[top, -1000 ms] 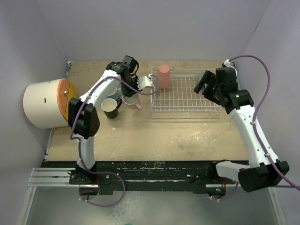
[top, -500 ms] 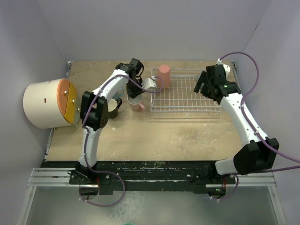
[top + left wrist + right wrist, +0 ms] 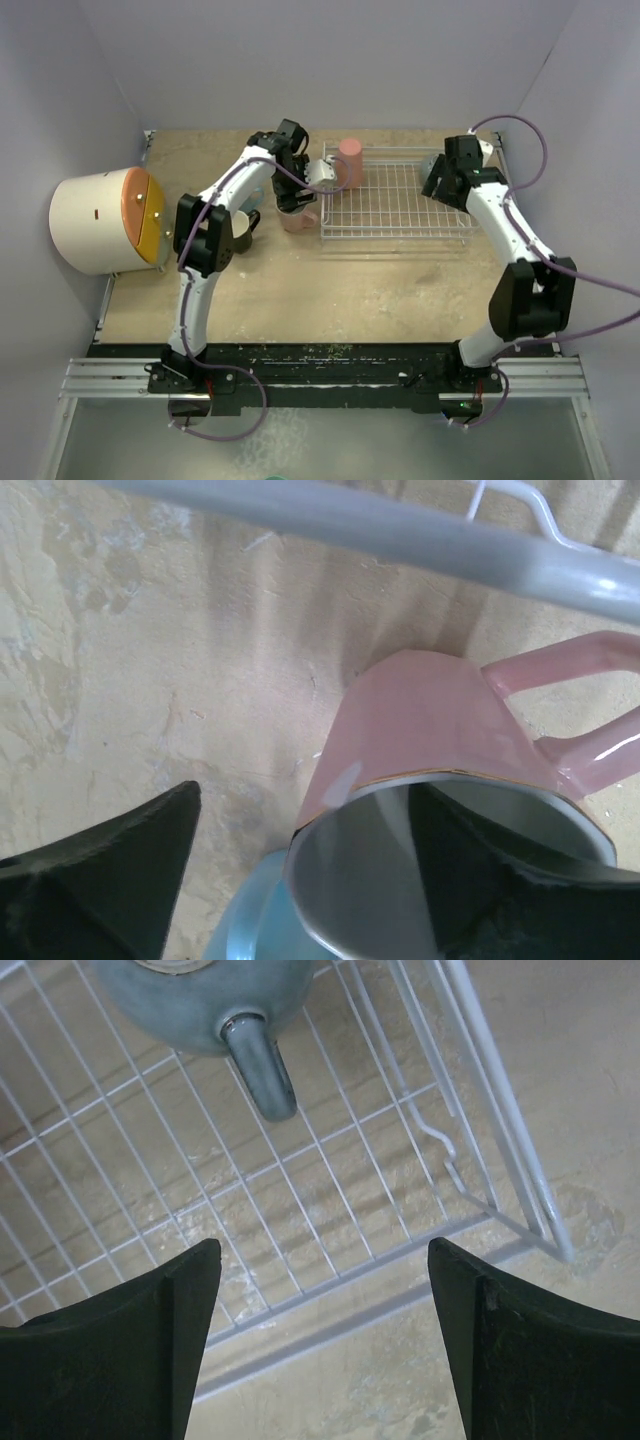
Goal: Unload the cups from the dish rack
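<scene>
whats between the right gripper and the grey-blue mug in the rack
Only bare wire floor of the dish rack lies between the right gripper and the dark grey-blue mug; the right wrist view shows it.

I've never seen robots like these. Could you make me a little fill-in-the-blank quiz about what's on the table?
The dish rack holds ___ cups: a salmon tumbler and a grey-blue mug. The pink mug stands ___ the rack, on the table. The right gripper, near the grey-blue mug, has its jaws ___.
Missing: two; outside; open.
</scene>
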Robot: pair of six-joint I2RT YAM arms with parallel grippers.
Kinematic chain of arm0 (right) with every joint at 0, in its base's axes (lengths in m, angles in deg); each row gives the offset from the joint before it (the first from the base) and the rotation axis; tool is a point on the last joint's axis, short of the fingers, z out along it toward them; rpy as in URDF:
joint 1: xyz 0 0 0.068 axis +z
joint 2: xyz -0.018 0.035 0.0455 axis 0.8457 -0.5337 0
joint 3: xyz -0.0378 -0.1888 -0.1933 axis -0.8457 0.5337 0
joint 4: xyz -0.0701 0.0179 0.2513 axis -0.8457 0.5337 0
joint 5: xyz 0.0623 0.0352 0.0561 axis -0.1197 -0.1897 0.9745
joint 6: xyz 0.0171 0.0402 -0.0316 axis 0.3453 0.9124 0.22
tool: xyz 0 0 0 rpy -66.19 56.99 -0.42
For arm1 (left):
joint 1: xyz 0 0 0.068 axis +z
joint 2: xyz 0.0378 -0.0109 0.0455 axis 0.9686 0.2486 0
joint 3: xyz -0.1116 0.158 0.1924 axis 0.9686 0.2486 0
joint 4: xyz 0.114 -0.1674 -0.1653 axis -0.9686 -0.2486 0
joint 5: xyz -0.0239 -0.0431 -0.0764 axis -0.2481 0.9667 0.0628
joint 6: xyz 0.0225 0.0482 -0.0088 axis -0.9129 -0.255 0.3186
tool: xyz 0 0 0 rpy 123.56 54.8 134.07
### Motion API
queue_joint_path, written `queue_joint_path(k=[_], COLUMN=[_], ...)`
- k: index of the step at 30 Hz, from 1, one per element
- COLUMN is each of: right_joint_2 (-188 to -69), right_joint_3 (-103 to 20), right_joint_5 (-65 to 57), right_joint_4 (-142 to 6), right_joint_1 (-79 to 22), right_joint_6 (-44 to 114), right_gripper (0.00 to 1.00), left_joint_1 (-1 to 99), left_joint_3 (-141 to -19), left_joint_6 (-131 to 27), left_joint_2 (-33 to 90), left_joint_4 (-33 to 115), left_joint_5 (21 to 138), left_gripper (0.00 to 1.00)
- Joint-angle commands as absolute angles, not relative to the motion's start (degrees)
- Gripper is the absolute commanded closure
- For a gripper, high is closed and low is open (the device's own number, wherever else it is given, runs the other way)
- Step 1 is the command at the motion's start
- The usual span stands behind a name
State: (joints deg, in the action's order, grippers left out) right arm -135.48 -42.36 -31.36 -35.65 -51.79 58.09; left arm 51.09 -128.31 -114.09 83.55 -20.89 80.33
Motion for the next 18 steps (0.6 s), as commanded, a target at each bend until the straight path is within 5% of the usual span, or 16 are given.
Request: queue_joint_path(k=[1,18], right_joint_2=[-142.1,-162.2], right_joint_3=[-48.1,-64.6], right_joint_5=[-31.8,-36.0], right_joint_4=[-38.1,-37.9], right_joint_1=[-52.0,-53.1], right_joint_6=[56.2,48.6], right_gripper=[0.15,0.27], left_joint_1=[51.1,51.8], left_joint_3=[-128.2,-111.2], left_joint_6=[-114.6,-106.6], left_joint_2=[76.3,46.2], left_joint_4=[-18.8,-7.7], left_joint_5=[80.2,79.4], left_gripper=[0.01,0.01])
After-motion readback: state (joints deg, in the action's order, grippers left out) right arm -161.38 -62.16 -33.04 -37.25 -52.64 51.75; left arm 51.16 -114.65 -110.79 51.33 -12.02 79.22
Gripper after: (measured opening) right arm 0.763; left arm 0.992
